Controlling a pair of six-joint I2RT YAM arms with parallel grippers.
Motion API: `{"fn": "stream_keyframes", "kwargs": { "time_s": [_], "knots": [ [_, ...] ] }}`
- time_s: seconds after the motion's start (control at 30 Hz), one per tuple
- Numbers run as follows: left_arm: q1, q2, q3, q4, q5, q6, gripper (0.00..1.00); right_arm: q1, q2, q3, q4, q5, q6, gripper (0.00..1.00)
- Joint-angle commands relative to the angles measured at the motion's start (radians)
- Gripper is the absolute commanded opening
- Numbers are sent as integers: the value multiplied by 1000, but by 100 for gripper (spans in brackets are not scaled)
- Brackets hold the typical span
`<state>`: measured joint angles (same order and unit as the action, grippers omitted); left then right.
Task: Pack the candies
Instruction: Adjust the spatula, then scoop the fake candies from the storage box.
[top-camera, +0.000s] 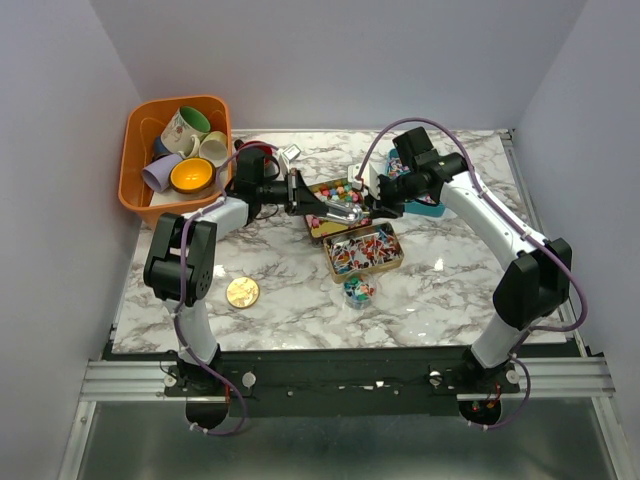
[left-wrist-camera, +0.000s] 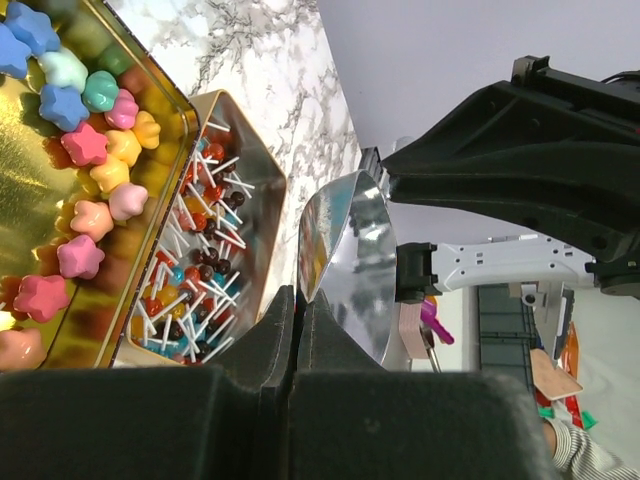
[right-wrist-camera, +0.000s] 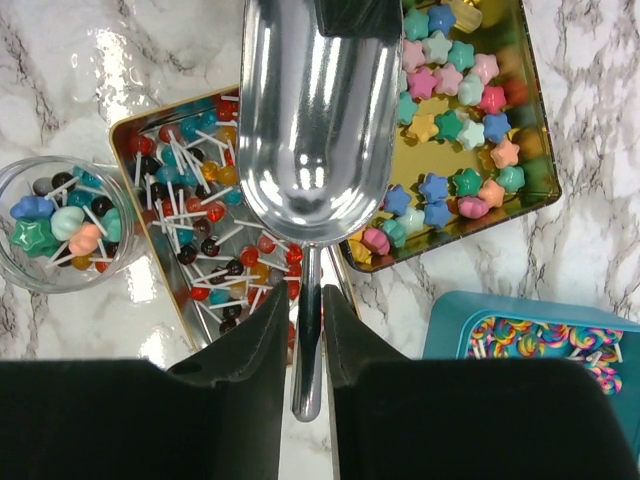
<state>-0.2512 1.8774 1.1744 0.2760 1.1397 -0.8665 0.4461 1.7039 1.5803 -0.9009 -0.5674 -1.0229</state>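
Your left gripper (left-wrist-camera: 297, 300) is closed tight at the front lip of the one scoop (right-wrist-camera: 315, 120); whether it pinches it, you can't tell. Your right gripper (right-wrist-camera: 306, 295) straddles the handle, jaws close beside it, and you can't tell if it's clamped. Candies (right-wrist-camera: 460, 125) fill two gold tins. From above, the star tin (right-wrist-camera: 532, 110) sits at 11 o'clock of the lollipop tin (right-wrist-camera: 128, 150). One part-filled jar (right-wrist-camera: 30, 275) sits at 6, one teal tray (right-wrist-camera: 450, 320) at 2, one gold lid (top-camera: 242, 292) at 8.

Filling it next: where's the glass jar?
In the top view the glass jar stands mid-table, just arm-side of the lollipop tin, right of the gold lid.
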Motion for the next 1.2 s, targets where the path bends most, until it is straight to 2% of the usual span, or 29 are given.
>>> {"fn": "stream_keyframes", "kwargs": {
  "time_s": [0.0, 0.17, 0.33, 0.43, 0.47, 0.5, 0.53, 0.57, 0.6, 0.67, 0.87, 1.03, 1.17],
  "knots": [
    [-3, 15, 30, 55, 45, -32, 0, 6, 19, 20, -23, 21, -17, 27],
    [-3, 16, 31, 63, 43, -37, 0, 9, 22, 17, -35, 40, -39, 31],
    [-3, 19, 33, 63, 42, -39, 0, 11, 20, 23, -32, 37, -29, 25],
    [-3, 20, 33, 61, 42, -39, 0, 11, 22, 23, -36, 37, -23, 15],
    [-3, 19, 33, 61, 42, -39, 0, 9, 20, 24, -39, 37, -25, 7],
    [-3, 17, 33, 57, 37, -37, 0, 11, 16, 23, -38, 38, -23, 4],
    [-3, 16, 34, 42, 25, -23, 9, 11, 13, 21, -32, 44, -22, 1],
    [-2, 12, 51, -54, 8, 4, 36, 9, 10, 23, -32, 52, -20, 1],
    [3, 5, 63, -110, -13, 93, 43, 9, 7, 24, -32, 84, -22, 1],
    [12, -7, 83, -220, -81, 157, 57, 5, 2, 40, -32, 127, -29, 1],
    [75, -63, 83, -319, -208, 253, 71, -64, 83, 192, -61, 355, -68, 1],
    [104, -104, 68, -330, -201, 276, 71, -130, 209, 352, -93, 611, -106, 1],
    [107, -155, -10, -252, -187, 244, 71, -138, 281, 400, -59, 790, -176, 1]
  ]
}}
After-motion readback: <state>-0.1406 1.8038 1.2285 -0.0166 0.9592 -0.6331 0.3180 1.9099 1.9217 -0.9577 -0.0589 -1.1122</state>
